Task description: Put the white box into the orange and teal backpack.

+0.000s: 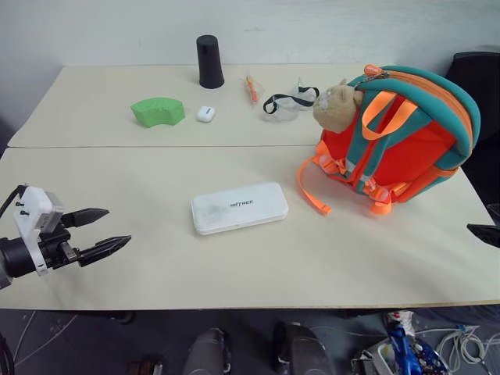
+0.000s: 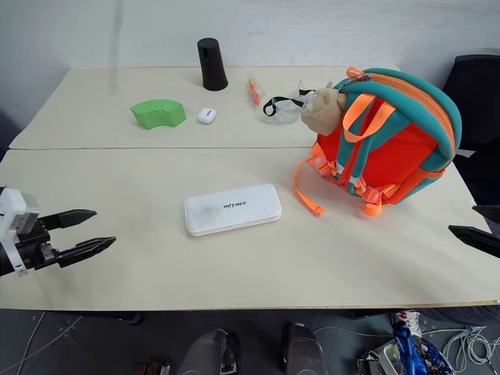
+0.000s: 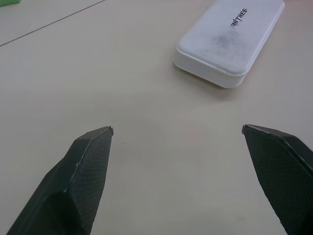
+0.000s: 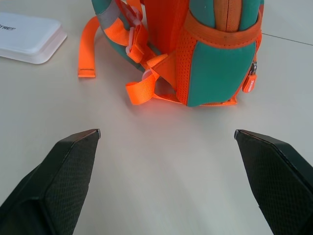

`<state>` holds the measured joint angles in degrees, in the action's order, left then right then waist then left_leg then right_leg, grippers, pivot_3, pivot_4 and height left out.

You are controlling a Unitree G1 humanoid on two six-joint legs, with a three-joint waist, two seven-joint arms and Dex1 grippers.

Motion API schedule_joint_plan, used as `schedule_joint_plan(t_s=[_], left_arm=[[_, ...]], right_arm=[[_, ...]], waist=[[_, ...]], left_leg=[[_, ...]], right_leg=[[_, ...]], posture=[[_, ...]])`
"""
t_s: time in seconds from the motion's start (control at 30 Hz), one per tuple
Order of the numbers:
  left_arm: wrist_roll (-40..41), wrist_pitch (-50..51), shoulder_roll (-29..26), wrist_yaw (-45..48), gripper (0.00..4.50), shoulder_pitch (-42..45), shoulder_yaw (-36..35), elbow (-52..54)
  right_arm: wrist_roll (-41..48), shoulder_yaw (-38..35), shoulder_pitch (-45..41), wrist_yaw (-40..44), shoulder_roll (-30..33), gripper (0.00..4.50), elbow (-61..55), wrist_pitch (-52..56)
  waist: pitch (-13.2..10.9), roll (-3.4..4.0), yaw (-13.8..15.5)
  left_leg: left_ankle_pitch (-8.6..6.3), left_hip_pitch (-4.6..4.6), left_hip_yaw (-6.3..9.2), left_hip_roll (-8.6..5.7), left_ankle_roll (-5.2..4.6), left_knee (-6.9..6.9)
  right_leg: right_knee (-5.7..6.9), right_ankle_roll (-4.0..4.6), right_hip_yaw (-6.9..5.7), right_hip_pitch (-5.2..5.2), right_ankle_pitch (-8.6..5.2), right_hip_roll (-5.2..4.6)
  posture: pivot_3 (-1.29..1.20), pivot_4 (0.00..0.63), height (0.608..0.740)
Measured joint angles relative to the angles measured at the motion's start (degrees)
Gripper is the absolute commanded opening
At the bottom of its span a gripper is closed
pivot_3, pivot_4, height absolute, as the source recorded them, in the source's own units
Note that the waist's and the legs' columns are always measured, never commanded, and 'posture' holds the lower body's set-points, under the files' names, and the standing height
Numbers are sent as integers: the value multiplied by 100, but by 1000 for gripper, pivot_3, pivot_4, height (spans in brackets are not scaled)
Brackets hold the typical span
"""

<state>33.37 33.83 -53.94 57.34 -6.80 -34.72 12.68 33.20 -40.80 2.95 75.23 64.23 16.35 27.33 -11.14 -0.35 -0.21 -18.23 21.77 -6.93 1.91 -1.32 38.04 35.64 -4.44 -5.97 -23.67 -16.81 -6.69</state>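
head views: the white box (image 1: 239, 208) lies flat on the table (image 1: 156, 273), untouched, left of the orange and teal backpack (image 1: 398, 133); a green block (image 1: 157, 112) and black cylinder (image 1: 208, 61) sit well behind it. left wrist view: left gripper (image 3: 177, 131) spread apart, empty, box ahead, path clear; reaching is probably next. right wrist view: right gripper (image 4: 167, 132) spread wide near the backpack.

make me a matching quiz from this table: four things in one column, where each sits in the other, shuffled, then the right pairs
Things:
1. white box
2. orange and teal backpack
3. black cylinder
4. green curved block

Places:
A. standing at the far edge of the table
B. lying flat in the middle of the near table
C. just left of the small white earbud case
D. upright on the right side, straps facing the box

Pairs: 1-B, 2-D, 3-A, 4-C
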Motion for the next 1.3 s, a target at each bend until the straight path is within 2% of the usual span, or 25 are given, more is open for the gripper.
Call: schedule_joint_plan(t_s=[0.67,0.97,1.07,1.17,1.27,1.3], left_arm=[[-57,9,-26,-32,4453,104,219,-34],[220,374,-125,101,4453,821,647,22],[192,466,-240,87,4453,1285,1168,64],[-327,478,-368,-247,4453,1659,1872,44],[-647,718,-117,-809,4500,2074,2295,-11],[-681,805,5,-978,4314,2171,2373,-3]], right_arm=[[-58,0,196,-233,-177,4500,-293,-83],[314,15,267,-694,-458,4500,-1853,605],[523,318,185,-850,-540,4500,-2708,791],[506,1062,-55,-944,-604,4500,-3287,758],[343,1854,-529,-1102,-726,3912,-3438,711],[241,2160,-763,-1199,-822,3566,-3437,671]], waist=[[0,0,1],[0,0,11],[0,0,15],[0,0,2],[-2,-4,9],[-2,-6,6]], left_leg=[[-2,-3,0,1,6,0],[3,-4,1,0,7,0],[4,-10,2,0,10,0],[5,-14,-5,-1,9,0],[8,-12,-5,-2,4,2],[9,-13,-5,-3,4,3]], right_leg=[[5,0,2,0,0,0],[13,0,3,1,0,0],[16,0,3,5,0,3],[16,0,6,6,0,8],[18,-2,5,6,1,8],[19,-2,6,6,1,8]], posture=[[0,150,740],[0,150,740],[0,150,740],[0,150,740],[0,150,740],[0,150,740]])
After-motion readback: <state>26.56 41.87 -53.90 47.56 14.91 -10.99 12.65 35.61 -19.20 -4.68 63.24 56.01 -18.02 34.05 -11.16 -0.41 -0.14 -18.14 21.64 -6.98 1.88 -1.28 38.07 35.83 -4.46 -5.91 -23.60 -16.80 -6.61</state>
